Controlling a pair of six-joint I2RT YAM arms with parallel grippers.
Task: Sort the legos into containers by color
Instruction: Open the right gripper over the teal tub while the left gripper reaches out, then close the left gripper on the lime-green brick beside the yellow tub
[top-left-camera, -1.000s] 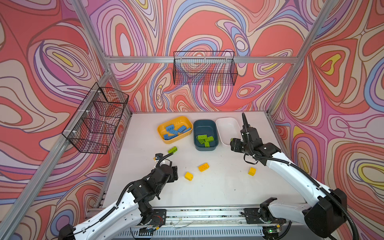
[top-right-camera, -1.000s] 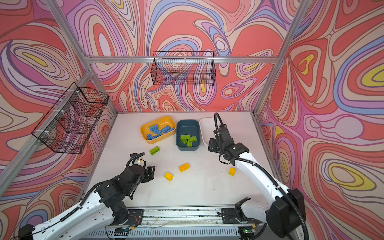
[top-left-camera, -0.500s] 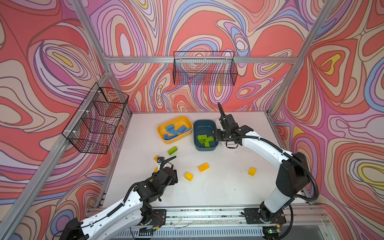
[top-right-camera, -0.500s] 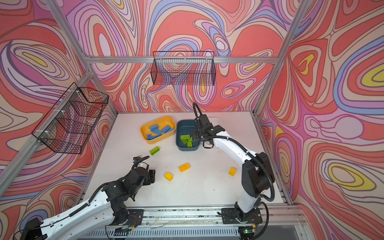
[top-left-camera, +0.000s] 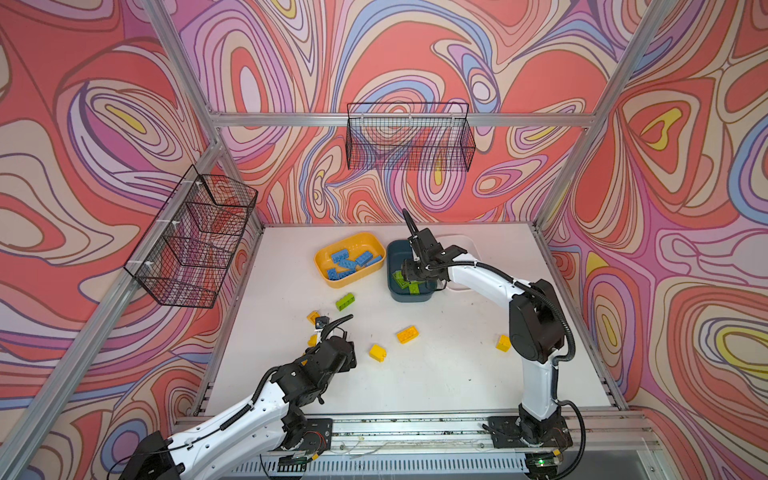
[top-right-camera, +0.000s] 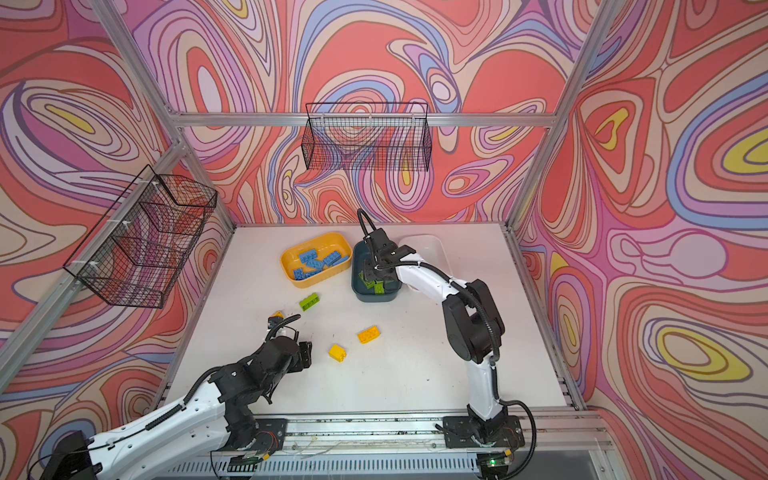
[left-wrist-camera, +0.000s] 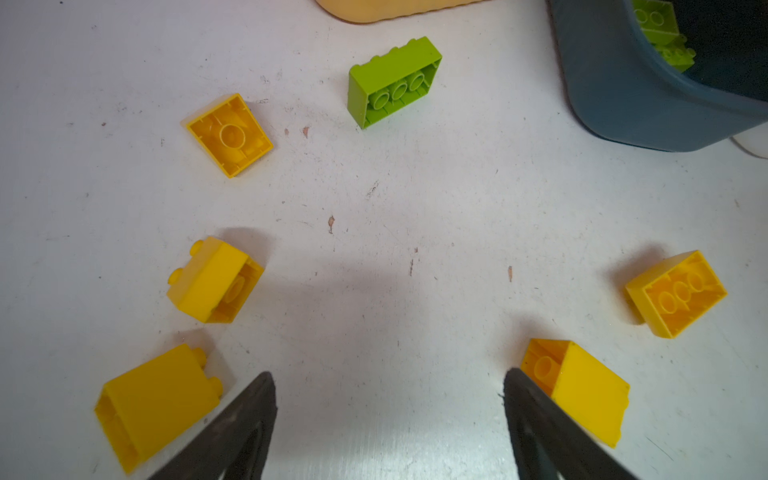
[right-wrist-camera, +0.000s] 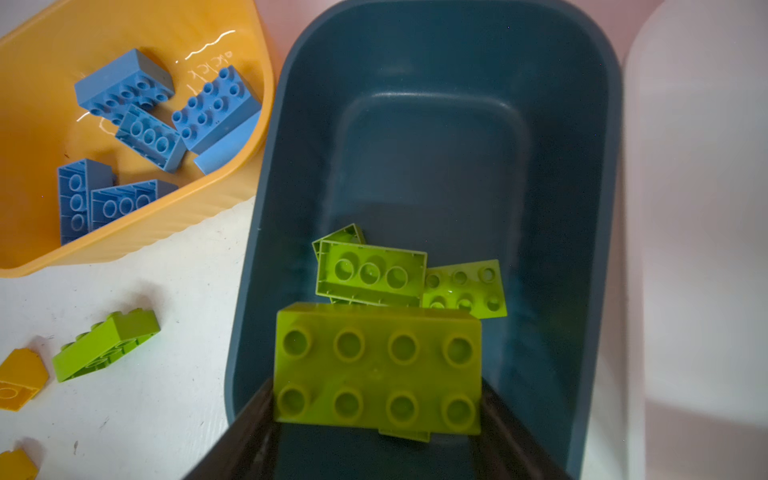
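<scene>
- three containers stand in a row at the far side of the white table (top-left-camera: 457, 374): the yellow container (top-left-camera: 349, 282), the teal container (top-left-camera: 409, 297) just beside it, and the white container (top-right-camera: 432, 253) on the other side of the teal one.
- all the blue legos (top-left-camera: 347, 264) lie inside the yellow container.
- the right gripper (right-wrist-camera: 376, 390) hangs over the near end of the teal container. its fingers are closed on the two short ends of a large green lego (right-wrist-camera: 376, 365), with the studs toward the wrist camera.
- below it, a few more green legos (right-wrist-camera: 370, 270) lie on the bottom of the teal container.
- one loose green lego (top-left-camera: 345, 301) lies on the table, near the front of the yellow container.
- the left gripper (left-wrist-camera: 387, 374) is low over the near left part of the table. its jaws stand wide apart and nothing is between them.
- five yellow legos (left-wrist-camera: 214, 280) lie on the table around it in the left wrist view, three on one side and two on the other. the nearest yellow lego (left-wrist-camera: 577, 386) is just beside one finger; i cannot tell if it touches.
- one far yellow lego (top-left-camera: 503, 343) lies well apart, close to the right arm.
</scene>
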